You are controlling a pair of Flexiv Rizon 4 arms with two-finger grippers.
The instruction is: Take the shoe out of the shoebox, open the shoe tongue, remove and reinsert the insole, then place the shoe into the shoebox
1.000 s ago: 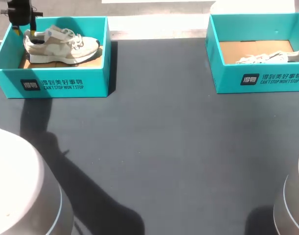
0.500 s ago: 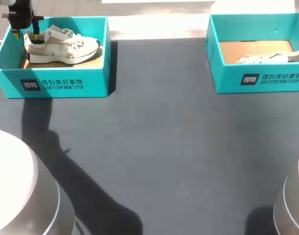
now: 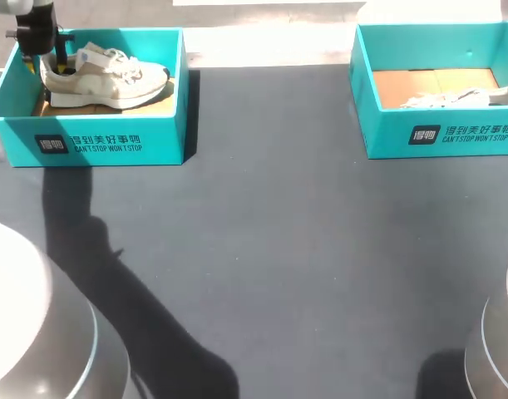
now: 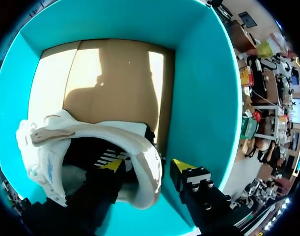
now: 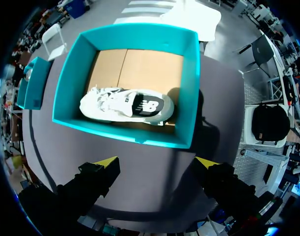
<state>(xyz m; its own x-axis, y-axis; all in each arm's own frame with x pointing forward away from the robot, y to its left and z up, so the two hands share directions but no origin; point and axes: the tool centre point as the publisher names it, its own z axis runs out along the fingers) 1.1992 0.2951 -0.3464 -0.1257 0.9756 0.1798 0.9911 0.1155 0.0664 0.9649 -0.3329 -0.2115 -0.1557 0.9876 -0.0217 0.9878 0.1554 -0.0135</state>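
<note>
Inside the open teal cardboard shoebox [image 3: 104,137] at the far left of the dark grey tabletop [image 3: 270,249], the beige and cream lace-up trainer [image 3: 104,75] stands on its sole on the brown cardboard floor. Its heel is at my left arm's end and its toe points toward the opposite end wall. It looks laced and whole, with the tongue lying closed under the laces as far as the head view shows. The left wrist view looks down into the dark heel opening, where an insole with pale stripes seems to be in place.

By my judgement the task is at its very first step. The shoe is not lifted out, so opening the tongue, pulling and refitting the insole, and the return to the box all remain.

The left end effector [image 4: 149,166] is down at the heel with its fingers apart, straddling the padded heel collar. One yellow tip is inside the opening, the other in the gap between the heel and the teal end wall. Neither looks pressed against the collar, so I take it as not yet clamped.

Well apart from all this, the right end effector [image 5: 157,162] hangs with fingers spread wide over the tabletop. It is just in front of a second teal shoebox [image 5: 125,129], which holds a white trainer [image 5: 125,105] standing on its sole
</note>
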